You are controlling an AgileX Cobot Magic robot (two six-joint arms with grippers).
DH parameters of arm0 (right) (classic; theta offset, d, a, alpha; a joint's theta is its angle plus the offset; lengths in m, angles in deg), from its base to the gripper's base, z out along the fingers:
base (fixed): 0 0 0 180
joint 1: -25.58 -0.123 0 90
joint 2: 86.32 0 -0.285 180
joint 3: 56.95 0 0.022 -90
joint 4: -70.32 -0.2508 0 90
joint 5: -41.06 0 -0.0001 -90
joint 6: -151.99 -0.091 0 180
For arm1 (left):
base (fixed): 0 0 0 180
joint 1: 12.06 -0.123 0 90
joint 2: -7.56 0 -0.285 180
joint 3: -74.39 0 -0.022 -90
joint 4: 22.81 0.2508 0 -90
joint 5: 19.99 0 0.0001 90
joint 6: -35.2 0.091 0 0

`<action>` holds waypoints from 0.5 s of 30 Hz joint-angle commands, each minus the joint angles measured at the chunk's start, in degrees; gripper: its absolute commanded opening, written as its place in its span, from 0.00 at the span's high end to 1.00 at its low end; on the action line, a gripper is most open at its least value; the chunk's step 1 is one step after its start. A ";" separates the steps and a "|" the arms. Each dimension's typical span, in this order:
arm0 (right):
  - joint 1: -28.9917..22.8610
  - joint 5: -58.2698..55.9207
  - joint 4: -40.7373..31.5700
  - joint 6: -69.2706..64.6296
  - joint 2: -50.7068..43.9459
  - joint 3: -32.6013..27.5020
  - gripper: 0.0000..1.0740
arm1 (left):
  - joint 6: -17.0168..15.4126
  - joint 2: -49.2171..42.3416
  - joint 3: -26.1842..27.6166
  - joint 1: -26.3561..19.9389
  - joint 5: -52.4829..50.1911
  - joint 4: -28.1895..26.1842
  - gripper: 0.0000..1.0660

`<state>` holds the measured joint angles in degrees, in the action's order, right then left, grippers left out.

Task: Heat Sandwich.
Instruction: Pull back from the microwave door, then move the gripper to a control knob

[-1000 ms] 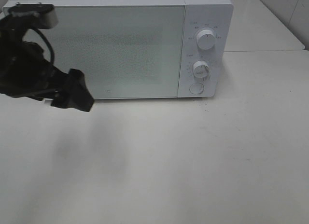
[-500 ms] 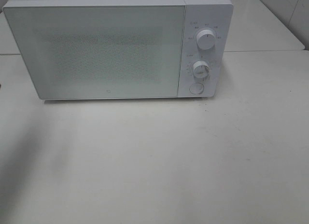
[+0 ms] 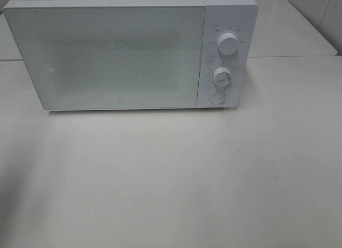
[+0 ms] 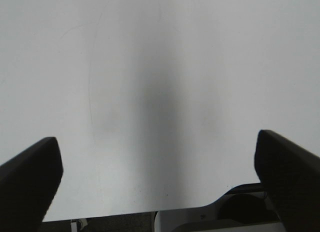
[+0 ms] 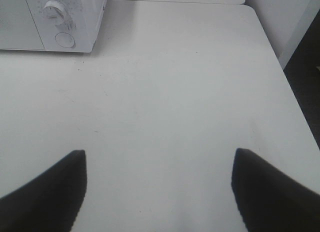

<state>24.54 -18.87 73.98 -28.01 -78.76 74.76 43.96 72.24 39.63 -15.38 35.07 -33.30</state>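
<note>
The sandwich is out of view in every frame. A white microwave (image 3: 123,55) stands at the back of the table with its door (image 3: 107,58) closed. Neither arm shows in the exterior high view. In the left wrist view my left gripper (image 4: 160,184) is open over bare white tabletop, its dark fingers (image 4: 30,184) wide apart with nothing between them. My right gripper (image 5: 160,192) is open too, empty above the table, with the microwave's control panel (image 5: 62,19) some way ahead of it.
The microwave's right panel carries two dials (image 3: 228,45) (image 3: 222,77) and a round button (image 3: 216,97). The white table (image 3: 176,178) stretches in front of it. Its right edge (image 5: 295,97) drops to a dark floor. Another white surface (image 3: 294,29) lies behind at the right.
One second ago my left arm stood in front of the microwave's left end in the exterior high view; it has since drawn away to the left and out of that view.
</note>
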 commanded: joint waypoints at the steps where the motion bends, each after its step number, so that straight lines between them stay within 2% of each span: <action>1: 0.34 0.63 0.17 -0.40 -1.49 0.00 0.29 | -0.40 -7.10 -4.18 -0.06 0.00 0.34 0.05; 3: 0.34 0.63 0.17 -0.40 -1.49 0.00 0.29 | -0.40 -8.54 -5.04 -0.06 0.00 0.57 0.05; 15: 0.34 0.63 0.17 -0.40 -1.49 0.00 0.29 | -0.52 -30.02 -12.38 -0.06 1.78 1.89 0.05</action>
<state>24.54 -18.87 73.98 -28.01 -78.76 74.76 43.96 44.57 27.94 -15.49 36.90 -31.41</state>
